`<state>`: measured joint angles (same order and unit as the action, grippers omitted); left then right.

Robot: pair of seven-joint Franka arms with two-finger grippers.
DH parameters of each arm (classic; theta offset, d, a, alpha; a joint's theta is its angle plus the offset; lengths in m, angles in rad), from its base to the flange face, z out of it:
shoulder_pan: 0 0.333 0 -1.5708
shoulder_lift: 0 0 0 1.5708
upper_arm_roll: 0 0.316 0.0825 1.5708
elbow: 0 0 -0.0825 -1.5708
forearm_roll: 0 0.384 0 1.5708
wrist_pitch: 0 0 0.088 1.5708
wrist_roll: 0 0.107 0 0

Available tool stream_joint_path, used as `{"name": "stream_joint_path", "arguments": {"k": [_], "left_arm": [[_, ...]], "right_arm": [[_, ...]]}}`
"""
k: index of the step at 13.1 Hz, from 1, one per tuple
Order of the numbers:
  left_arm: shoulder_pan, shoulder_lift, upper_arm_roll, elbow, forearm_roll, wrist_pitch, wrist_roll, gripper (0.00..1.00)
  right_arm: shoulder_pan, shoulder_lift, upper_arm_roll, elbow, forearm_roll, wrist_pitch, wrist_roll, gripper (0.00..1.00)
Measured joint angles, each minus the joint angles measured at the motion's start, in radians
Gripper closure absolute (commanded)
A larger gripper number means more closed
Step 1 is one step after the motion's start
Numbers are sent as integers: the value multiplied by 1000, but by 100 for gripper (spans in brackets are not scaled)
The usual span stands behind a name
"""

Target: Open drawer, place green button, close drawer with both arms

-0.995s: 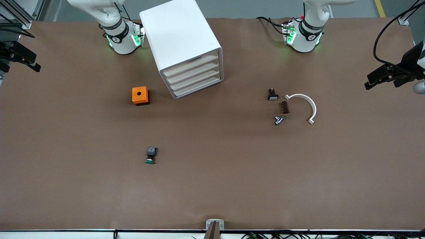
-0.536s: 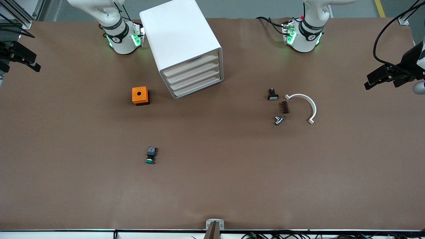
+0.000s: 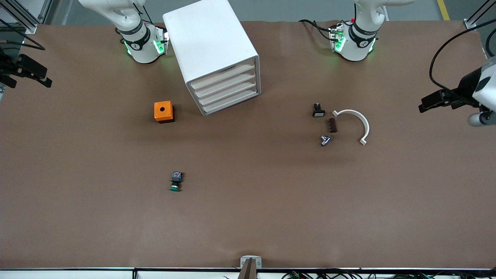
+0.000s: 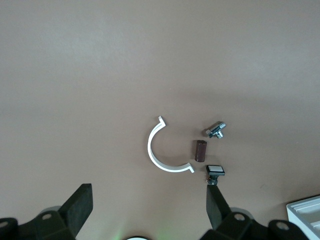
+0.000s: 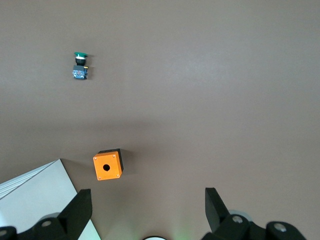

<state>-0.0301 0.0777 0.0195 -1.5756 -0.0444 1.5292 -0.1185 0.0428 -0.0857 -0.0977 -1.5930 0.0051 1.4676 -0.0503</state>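
Note:
The white cabinet (image 3: 211,50) stands between the arm bases, with all four drawers shut. The drawer (image 3: 232,104) is the lowest one. The button (image 3: 176,182), black body with a green cap, lies on the table nearer to the front camera than the cabinet; it also shows in the right wrist view (image 5: 79,67). My left gripper (image 3: 423,105) hangs open and empty over the left arm's end of the table, and shows open in its wrist view (image 4: 148,205). My right gripper (image 3: 45,80) hangs open and empty over the right arm's end (image 5: 145,207).
An orange box with a hole (image 3: 163,111) sits beside the cabinet. A black button with a white face (image 3: 318,111), a brown piece (image 3: 332,125), a metal part (image 3: 326,139) and a white curved clamp (image 3: 358,122) lie toward the left arm's end.
Both grippers have shifted slightly inward over the table's ends, the left one more. Nothing on the table has moved.

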Motion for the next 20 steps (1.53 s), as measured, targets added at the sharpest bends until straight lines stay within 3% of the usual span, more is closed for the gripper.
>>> {"name": "stream_joint_path", "arguments": {"k": [4, 7, 10, 16, 20], "left_arm": [[-2, 109, 0, -2, 0, 0, -6, 0], [-22, 193, -8, -3, -1, -3, -85, 0], [-53, 245, -19, 4, -76, -28, -208, 0], [-150, 397, -34, 64, -359, -30, -769, 0], [-178, 486, -57, 84, -458, -35, -1121, 0]], "right_arm": [[-9, 131, -3, 0, -3, 28, 0, 0], [-54, 272, -4, 1, 0, 147, -7, 0], [-31, 344, 10, 1, 35, 261, 70, 0], [130, 469, 21, -89, 70, 594, 289, 0], [199, 591, 22, -107, 72, 770, 356, 0]]}}
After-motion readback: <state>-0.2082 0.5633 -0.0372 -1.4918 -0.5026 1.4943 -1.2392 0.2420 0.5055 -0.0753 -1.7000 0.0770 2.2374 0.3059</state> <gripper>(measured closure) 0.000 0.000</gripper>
